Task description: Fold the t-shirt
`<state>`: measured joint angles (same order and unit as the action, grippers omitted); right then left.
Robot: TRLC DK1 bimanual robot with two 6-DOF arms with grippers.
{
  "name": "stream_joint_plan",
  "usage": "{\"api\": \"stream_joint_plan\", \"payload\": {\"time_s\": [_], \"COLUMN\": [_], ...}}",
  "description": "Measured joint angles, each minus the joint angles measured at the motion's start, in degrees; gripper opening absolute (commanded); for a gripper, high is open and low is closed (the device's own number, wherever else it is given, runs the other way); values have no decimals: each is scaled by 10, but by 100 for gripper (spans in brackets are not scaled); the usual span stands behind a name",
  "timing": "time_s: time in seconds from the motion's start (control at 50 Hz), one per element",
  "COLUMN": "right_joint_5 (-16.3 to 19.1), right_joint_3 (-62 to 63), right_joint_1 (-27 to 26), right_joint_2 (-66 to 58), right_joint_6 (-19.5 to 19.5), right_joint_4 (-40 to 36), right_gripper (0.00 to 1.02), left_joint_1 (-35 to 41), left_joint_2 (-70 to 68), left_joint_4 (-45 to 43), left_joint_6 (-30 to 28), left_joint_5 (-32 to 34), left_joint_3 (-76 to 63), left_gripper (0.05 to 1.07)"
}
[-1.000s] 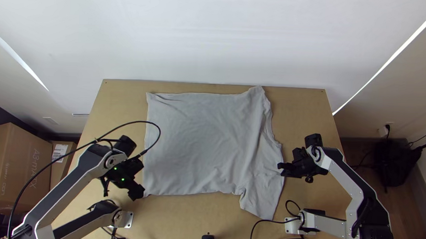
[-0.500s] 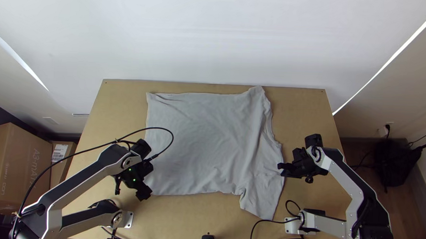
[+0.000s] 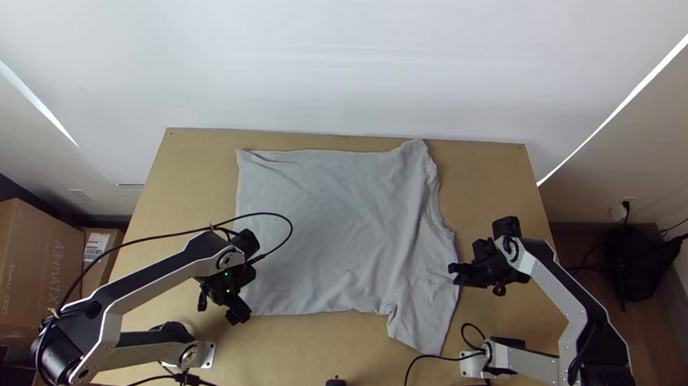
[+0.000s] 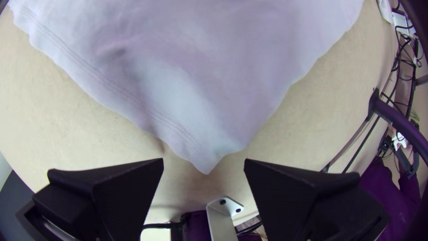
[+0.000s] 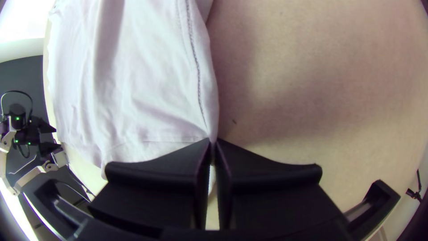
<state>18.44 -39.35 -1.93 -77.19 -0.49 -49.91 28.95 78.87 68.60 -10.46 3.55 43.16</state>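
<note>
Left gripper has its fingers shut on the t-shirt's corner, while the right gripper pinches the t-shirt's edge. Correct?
Not quite: the left gripper is open. The left wrist view has its fingers spread wide, with the t-shirt's corner ungripped between them. The rest is right: the right gripper pinches the t-shirt's edge.

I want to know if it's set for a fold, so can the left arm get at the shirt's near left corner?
Probably yes: the left pincer is open, the shirt's corner points between its jaws, and I see nothing in the way.
</note>
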Motion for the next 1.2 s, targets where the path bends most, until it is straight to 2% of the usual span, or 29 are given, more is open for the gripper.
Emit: {"api": "stream_joint_plan", "payload": {"time_s": [0.16,0.18,0.22,0.28,0.4,0.5,0.52,0.72,0.88,1.08,1.2], "right_joint_5": [0,0,0,0,0,0,0,0,0,0,22], "right_joint_3": [0,0,0,0,0,0,0,0,0,-3,-30], "right_joint_1": [0,0,0,0,0,0,0,-10,-19,-28,-38], "right_joint_2": [0,0,0,0,0,1,1,6,9,47,81], "right_joint_6": [0,0,0,0,0,0,0,0,0,3,16], "right_joint_4": [0,0,0,0,0,0,0,0,0,-2,-2], "right_gripper": [2,2,2,2,2,2,2,2,2,2,2], "left_joint_1": [7,8,11,17,22,23,24,5,-65,-129,-146], "left_joint_2": [20,23,26,28,29,28,28,3,-34,-100,-136], "left_joint_4": [-6,-6,-6,-7,-20,-28,-31,-68,-106,-173,-218], "left_joint_6": [6,6,8,12,28,36,37,29,12,18,36], "left_joint_5": [0,0,0,0,-1,-2,-2,-2,-1,0,0], "left_joint_3": [0,0,0,0,0,0,0,0,0,3,10], "left_gripper": [92,90,80,75,44,11,7,8,8,8,8]}}
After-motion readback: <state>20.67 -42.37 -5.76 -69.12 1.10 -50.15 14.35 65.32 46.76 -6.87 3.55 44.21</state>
